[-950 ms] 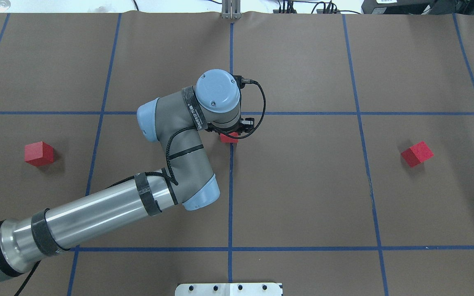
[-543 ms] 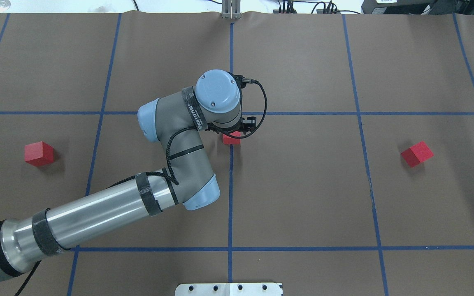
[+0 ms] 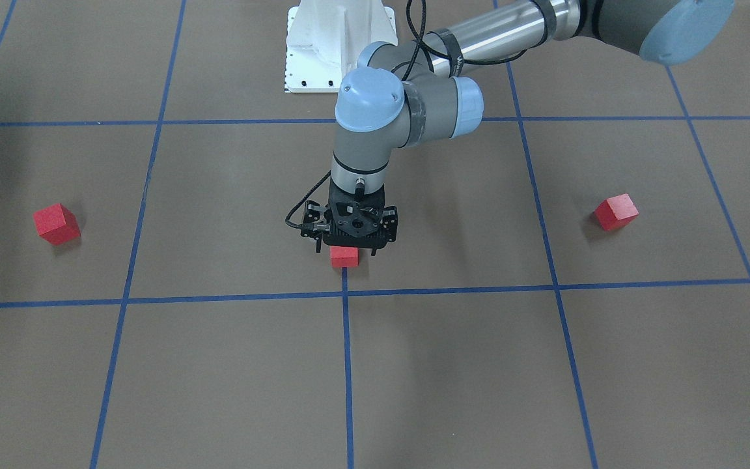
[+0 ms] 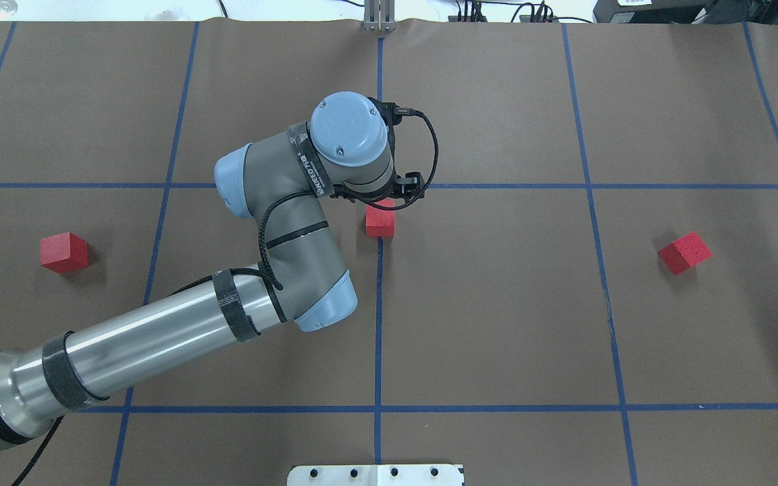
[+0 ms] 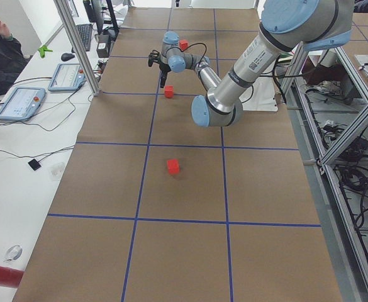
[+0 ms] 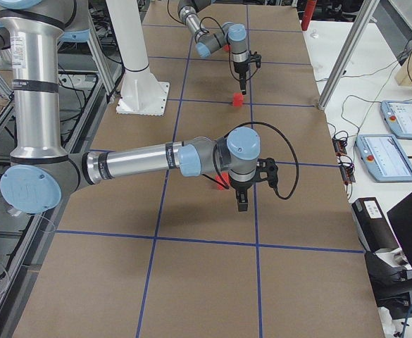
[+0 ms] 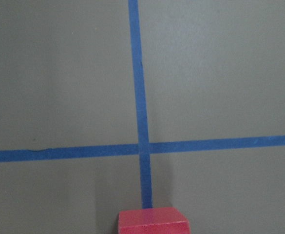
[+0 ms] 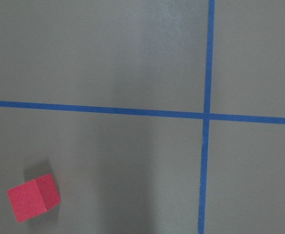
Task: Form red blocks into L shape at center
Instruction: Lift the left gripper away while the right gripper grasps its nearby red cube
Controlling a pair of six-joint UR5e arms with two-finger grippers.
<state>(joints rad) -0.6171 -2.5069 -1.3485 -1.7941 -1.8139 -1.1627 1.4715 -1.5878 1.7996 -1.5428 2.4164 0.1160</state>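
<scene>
- Since the earlier overhead frames, the left arm's wrist has drawn up and away, uncovering the middle red block [image 4: 380, 222].
- That block sits on the middle blue tape line [image 4: 377, 317] at the center [image 4: 406, 233], near a tape crossing.
- The left gripper [image 3: 347, 247] hangs above it, apart, with its fingers spread wider than the block and holding nothing.
- The left red block [image 4: 63, 252] and the right red block [image 4: 684, 252] lie well apart from it.
- The right gripper [image 6: 241, 203] shows only from the side, so I cannot tell its finger spread.
</scene>
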